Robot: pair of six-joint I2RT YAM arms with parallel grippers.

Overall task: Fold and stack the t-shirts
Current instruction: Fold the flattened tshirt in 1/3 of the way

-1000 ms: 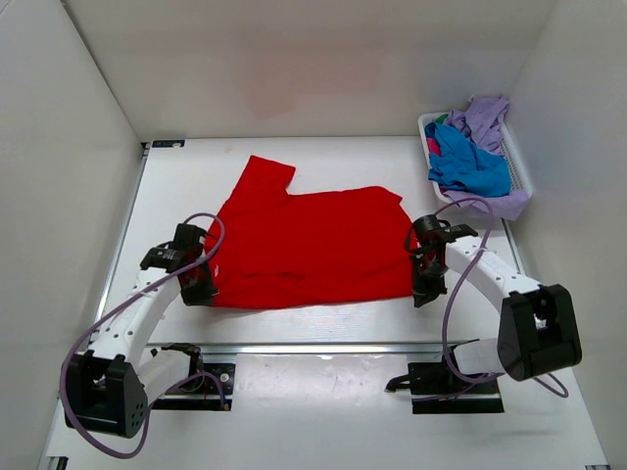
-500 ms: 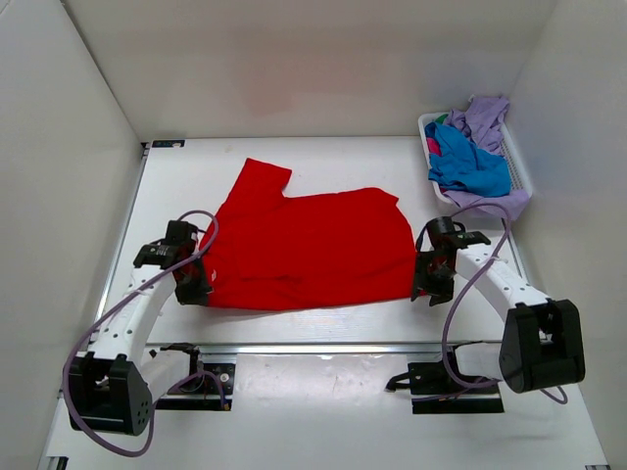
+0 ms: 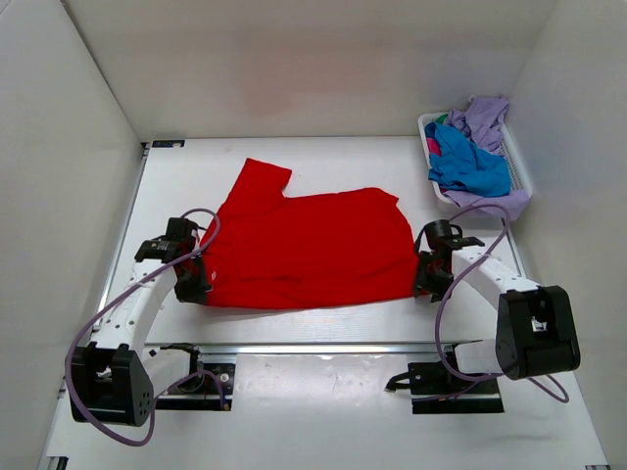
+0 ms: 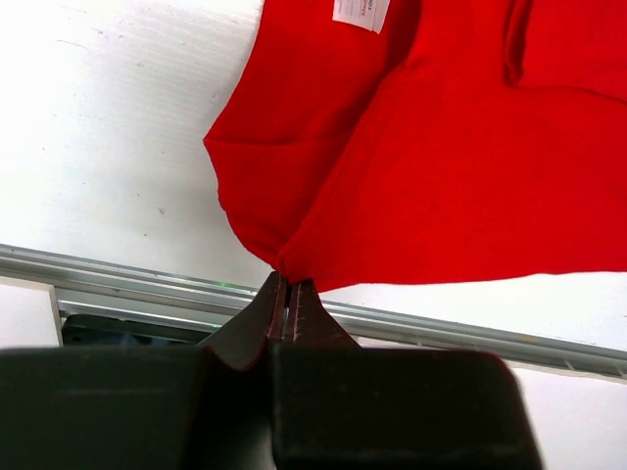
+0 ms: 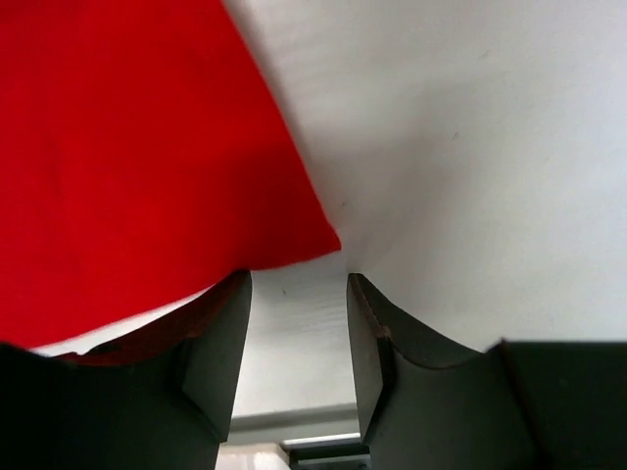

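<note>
One smooth red t-shirt (image 3: pixel 309 250) lies spread, corner pinched by left gripper (image 4: pixel 287 304).

Your top view sat high at the near edge, facing down the table (image 3: pixel 196 171), wrist views close on the red t-shirt (image 3: pixel 309 250), its near corners shared with top.

Ahead of the left end effector (image 4: pixel 287 299), the shirt (image 4: pixel 441 176) ran off-frame; its label's (image 4: pixel 361 12) print was unreadable.

The t-shirt (image 3: pixel 313 250) lies centred on the table (image 3: pixel 333 162), basket (image 3: pixel 520 168) far right.
</note>
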